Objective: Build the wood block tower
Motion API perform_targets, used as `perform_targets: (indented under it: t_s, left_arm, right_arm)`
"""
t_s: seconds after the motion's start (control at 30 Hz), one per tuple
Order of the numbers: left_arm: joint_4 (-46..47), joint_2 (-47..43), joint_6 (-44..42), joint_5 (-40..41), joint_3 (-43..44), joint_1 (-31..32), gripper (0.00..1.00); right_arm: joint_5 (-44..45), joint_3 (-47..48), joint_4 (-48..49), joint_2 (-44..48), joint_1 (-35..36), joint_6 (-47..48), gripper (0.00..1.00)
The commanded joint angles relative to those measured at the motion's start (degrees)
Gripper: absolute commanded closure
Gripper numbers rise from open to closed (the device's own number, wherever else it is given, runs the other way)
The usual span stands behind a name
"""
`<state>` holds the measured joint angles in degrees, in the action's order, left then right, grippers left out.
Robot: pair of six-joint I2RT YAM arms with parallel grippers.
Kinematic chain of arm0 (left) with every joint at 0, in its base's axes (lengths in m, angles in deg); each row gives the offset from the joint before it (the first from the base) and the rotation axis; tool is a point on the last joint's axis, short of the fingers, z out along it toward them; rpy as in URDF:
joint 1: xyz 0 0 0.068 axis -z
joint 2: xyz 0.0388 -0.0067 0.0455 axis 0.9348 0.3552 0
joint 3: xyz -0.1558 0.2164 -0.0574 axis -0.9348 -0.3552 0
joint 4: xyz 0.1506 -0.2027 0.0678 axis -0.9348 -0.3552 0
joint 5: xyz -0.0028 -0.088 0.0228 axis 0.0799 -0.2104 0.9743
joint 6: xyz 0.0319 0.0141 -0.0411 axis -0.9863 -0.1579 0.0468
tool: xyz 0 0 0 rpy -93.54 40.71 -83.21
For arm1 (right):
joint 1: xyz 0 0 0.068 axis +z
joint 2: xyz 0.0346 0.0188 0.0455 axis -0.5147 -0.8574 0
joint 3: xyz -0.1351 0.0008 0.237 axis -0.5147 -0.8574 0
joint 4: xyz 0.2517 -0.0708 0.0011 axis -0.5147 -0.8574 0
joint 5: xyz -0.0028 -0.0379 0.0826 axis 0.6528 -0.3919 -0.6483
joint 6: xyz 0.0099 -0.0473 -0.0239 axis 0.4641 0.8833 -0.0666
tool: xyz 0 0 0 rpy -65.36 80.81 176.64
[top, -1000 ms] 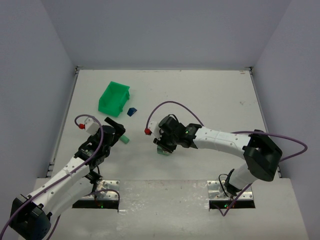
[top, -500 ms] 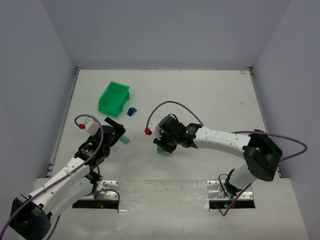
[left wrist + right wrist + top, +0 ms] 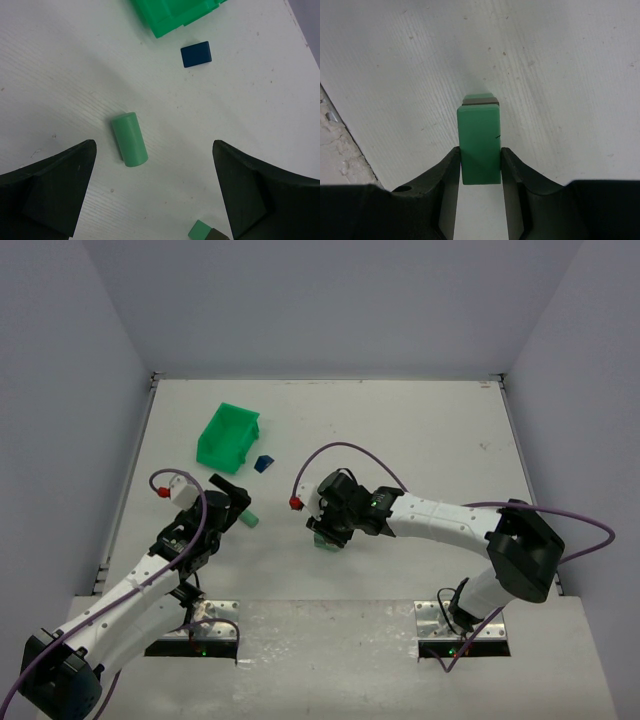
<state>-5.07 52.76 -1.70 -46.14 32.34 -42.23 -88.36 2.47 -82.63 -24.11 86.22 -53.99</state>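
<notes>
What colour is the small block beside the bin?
The block is dark blue; left wrist view.

One green bin [image 3: 228, 436] in the upper left, one dark blue block [image 3: 263, 464] beside it, one pale green cylinder [image 3: 249, 520] left of centre, two green blocks [image 3: 479, 142] stacked (a dark line between them).

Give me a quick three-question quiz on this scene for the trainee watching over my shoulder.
1. True or false: the left gripper is holding the green cylinder.
2. Which lies nearest the green bin? A) the dark blue block B) the green cylinder C) the right gripper
3. What sits between the right gripper's fingers?

Key
1. False: its jaws stand wide open and the cylinder lies on its side on the table.
2. A
3. A green block, with a finger against each side.
</notes>
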Motion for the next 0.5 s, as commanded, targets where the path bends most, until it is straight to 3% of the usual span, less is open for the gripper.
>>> perform_targets:
  t_s: [0.0, 0.27, 0.47]
  left_arm:
    - [2.25, -0.22, -0.5, -0.01, -0.36, 0.37, 0.0]
    - [2.25, -0.3, -0.5, -0.04, -0.45, 0.3, 0.0]
    - [2.46, -0.01, -0.52, -0.14, -0.36, 0.37, 0.0]
  right_arm:
    - [0.04, 0.63, 1.18, 0.01, -0.22, -0.2, 0.62]
    - [-0.13, 0.95, 0.71, -0.16, -0.22, -0.25, 0.57]
    - [1.07, 1.63, 0.63, 0.5, -0.22, -0.9, 0.4]
